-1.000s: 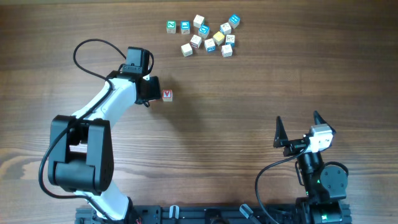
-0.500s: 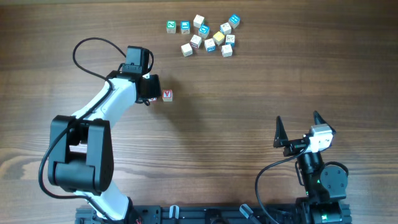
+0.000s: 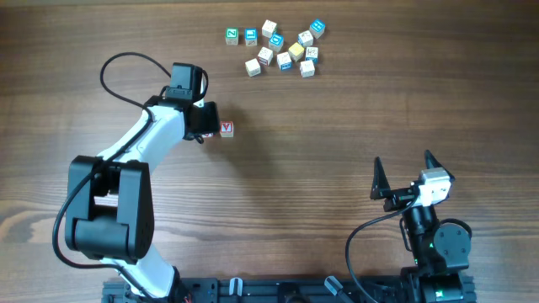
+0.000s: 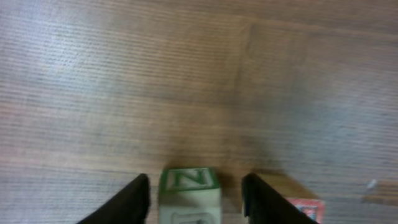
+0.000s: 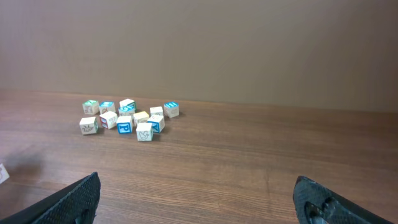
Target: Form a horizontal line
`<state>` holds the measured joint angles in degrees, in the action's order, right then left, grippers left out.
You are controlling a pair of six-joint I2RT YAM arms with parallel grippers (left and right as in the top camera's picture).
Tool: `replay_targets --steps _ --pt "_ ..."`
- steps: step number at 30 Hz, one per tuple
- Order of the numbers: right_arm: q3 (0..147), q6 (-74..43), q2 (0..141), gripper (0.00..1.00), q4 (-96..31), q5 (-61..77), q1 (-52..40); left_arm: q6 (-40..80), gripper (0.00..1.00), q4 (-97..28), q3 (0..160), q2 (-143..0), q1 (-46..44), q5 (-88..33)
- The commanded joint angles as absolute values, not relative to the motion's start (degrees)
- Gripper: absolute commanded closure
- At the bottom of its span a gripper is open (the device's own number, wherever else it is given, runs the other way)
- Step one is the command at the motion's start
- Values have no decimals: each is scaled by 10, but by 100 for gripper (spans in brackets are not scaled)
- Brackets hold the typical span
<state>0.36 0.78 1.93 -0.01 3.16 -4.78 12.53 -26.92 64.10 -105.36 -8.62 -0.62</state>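
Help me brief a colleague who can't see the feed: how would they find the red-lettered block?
Find the left gripper, left of centre on the wooden table. The red-lettered block sits just beside it, well clear of the cluster of blocks at the far edge. Its one neighbour, between the jaws, is a green N block.

N block (image 4: 189, 190) sits beside another block (image 3: 226, 129), cluster (image 3: 282, 47) farther behind.

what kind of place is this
Likely a robotics lab bench: two white and black robot arms mounted at a brown wood-grain table, a cluster of small lettered toy cubes on it, and a plain tan wall behind.
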Motion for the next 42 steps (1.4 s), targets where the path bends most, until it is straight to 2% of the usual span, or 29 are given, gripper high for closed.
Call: replay_targets --steps 1,6,9,13,15,18,20,22,24,42 --pt "3 14 17 0 1 34 -45 142 43 -243 639 -1059 -86 -10" --pt "3 14 17 0 1 34 -45 203 54 -222 639 -1059 -86 47" --pt "3 14 17 0 1 34 -45 220 67 -228 638 -1059 -83 70" --pt "3 14 17 0 1 34 -45 245 69 -250 638 -1059 -68 91" --pt "3 14 17 0 1 34 -45 245 75 -266 638 -1059 -60 91" --pt "3 14 17 0 1 34 -45 245 78 -283 638 -1059 -49 91" --pt "3 14 17 0 1 34 -45 244 91 -290 638 -1059 -47 86" --pt "3 14 17 0 1 34 -45 239 96 -294 638 -1059 -48 66" --pt "3 14 17 0 1 34 -45 216 96 -302 638 -1059 -48 24" --pt "3 14 17 0 1 34 -45 214 94 -305 638 -1059 -48 -21"
